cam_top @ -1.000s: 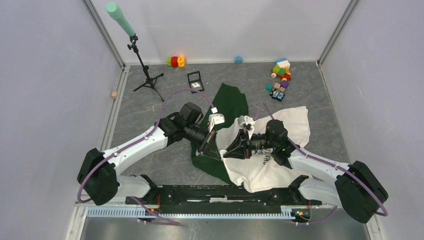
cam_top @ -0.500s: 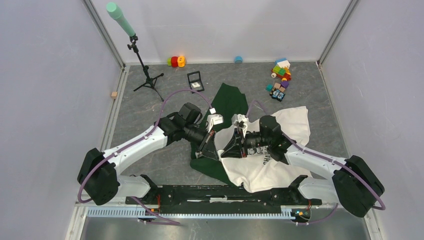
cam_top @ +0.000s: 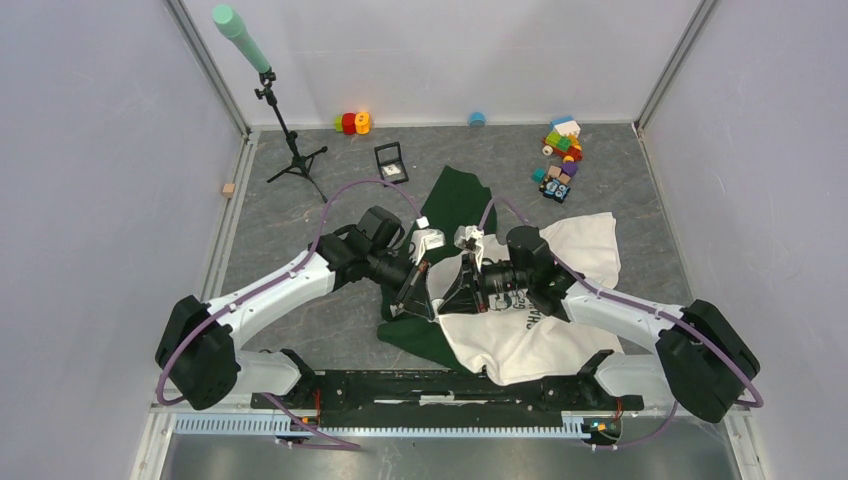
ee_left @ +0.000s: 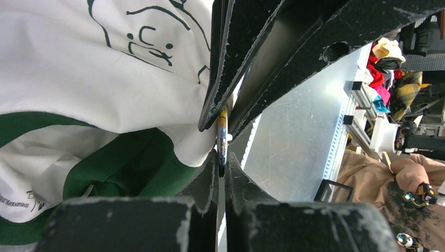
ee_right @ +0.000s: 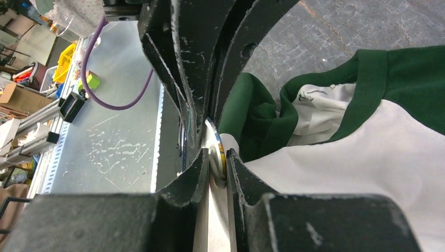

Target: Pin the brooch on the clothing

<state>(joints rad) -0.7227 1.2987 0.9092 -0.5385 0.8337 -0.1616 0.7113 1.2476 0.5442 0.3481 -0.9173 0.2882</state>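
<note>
The cream T-shirt (cam_top: pixel 545 340) with dark green sleeves lies crumpled on the grey table, one fold lifted between the arms. My left gripper (cam_top: pixel 427 300) and right gripper (cam_top: pixel 446 298) meet tip to tip over its left edge. In the left wrist view my left gripper (ee_left: pixel 221 165) is shut on the lower rim of the brooch (ee_left: pixel 222 134), seen edge-on beside white shirt cloth (ee_left: pixel 105 63). In the right wrist view my right gripper (ee_right: pixel 218 169) is shut on the brooch (ee_right: pixel 221 152) together with white fabric (ee_right: pixel 341 157). The brooch's face is hidden.
A small black box with white lining (cam_top: pixel 391 162) lies at the back. A tripod with a green-tipped pole (cam_top: pixel 285 140) stands back left. Toy blocks (cam_top: pixel 560 158) and small toys (cam_top: pixel 352 122) sit along the far wall. A wooden cube (cam_top: pixel 229 189) is at the left edge.
My right arm has moved slightly left. The two grippers still meet tip to tip. The left arm has barely moved.
</note>
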